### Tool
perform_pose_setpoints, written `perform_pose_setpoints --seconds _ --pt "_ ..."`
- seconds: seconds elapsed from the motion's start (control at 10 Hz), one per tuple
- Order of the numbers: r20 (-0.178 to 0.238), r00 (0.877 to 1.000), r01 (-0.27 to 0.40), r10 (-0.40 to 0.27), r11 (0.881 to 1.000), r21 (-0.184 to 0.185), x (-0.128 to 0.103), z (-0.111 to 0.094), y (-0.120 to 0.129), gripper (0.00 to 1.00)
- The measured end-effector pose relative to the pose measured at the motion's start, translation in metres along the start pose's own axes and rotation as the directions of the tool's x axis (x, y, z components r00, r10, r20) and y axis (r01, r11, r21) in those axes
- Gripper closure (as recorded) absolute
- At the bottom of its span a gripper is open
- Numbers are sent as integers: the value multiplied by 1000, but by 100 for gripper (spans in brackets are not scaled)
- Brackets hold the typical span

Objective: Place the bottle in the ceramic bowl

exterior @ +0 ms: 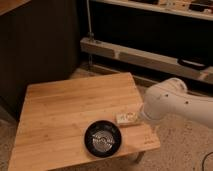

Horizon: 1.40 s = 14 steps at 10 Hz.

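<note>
Findings at this station: the bottle [127, 119] lies on its side on the wooden table [65, 105], near the right edge and just beside the upper right rim of the ceramic bowl [103, 138]. It is not in the bowl, so I judge the task's placing step not yet done. The gripper [142, 119] hovers well above the table near the bottle's right end, largely masked by the white arm [175, 105] reaching in from the right. I read its jaws as spread wide and not clamped on anything, and they are not in contact with the bottle. In my judgement this high, downward-pointing position still needs lowering for a grasp across a lying bottle, and the bowl's closeness leaves only a short carry. The bottle appears small, oblong and whitish-cream with faint darker marks, much smaller than the glossy black bowl, whose inside shows pale rings.
</note>
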Motion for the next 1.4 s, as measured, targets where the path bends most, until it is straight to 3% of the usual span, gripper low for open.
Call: perform_pose_setpoints --seconds 0.1,0.2,0.3,0.4,0.5,0.7,0.8,0.9,1.2,1.4 --pt "35 997 65 -65 998 -26 -1 -2 -3 35" --pt "83 977 203 -199 978 -43 -4 -5 -4 35" --pt "114 947 308 -301 950 -49 -6 -7 -4 35" --pt "136 903 417 -407 908 -47 -9 -10 -6 35" --pt "151 826 555 -543 830 -52 -13 -12 0 35" --pt "163 702 708 -693 703 -63 -23 -13 3 35" --pt "165 650 758 -742 649 -68 -29 -13 6 35" --pt "161 621 783 -767 618 -73 -34 -12 10 35" --pt "145 604 796 -784 600 -72 -43 -10 19 35" --pt "143 604 796 -784 601 -68 -44 -9 16 35"
